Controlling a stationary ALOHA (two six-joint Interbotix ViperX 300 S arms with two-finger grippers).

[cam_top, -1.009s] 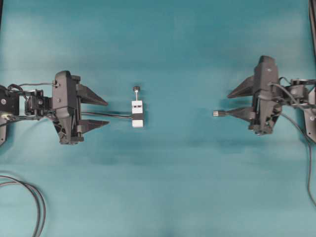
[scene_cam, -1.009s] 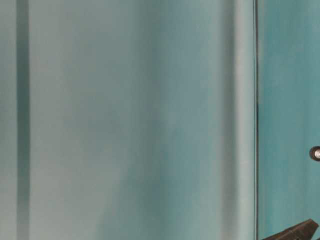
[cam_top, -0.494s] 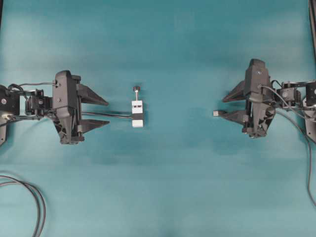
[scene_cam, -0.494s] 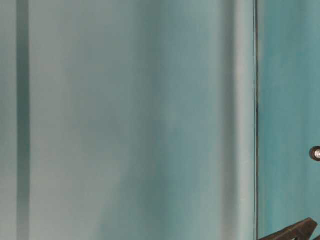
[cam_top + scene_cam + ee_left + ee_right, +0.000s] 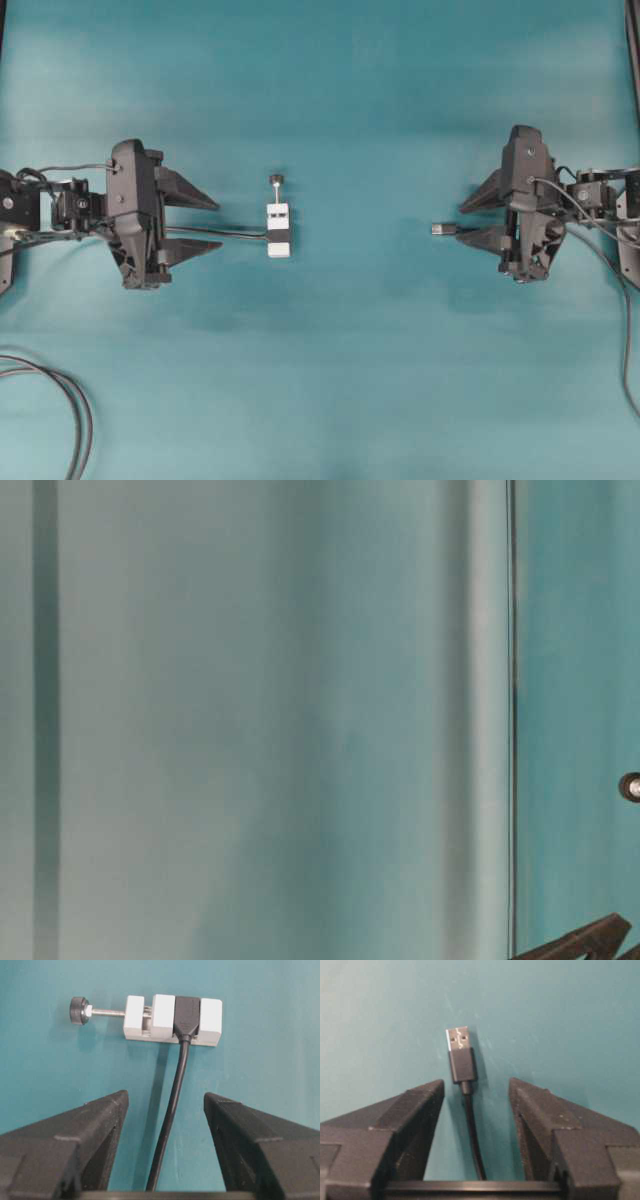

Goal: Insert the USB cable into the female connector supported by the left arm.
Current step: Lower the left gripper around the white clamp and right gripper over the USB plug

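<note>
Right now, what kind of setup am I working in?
Most likely a lab bench for two-arm robot tests: a bare teal tabletop, a female USB connector clamped in a small white vise, and a loose USB cable lying between the right tool's open fingers.

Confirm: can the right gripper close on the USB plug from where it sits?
Probably yes. The right gripper is open, its fingers straddling the cable behind the USB plug, nothing else between them on the mat.
</note>
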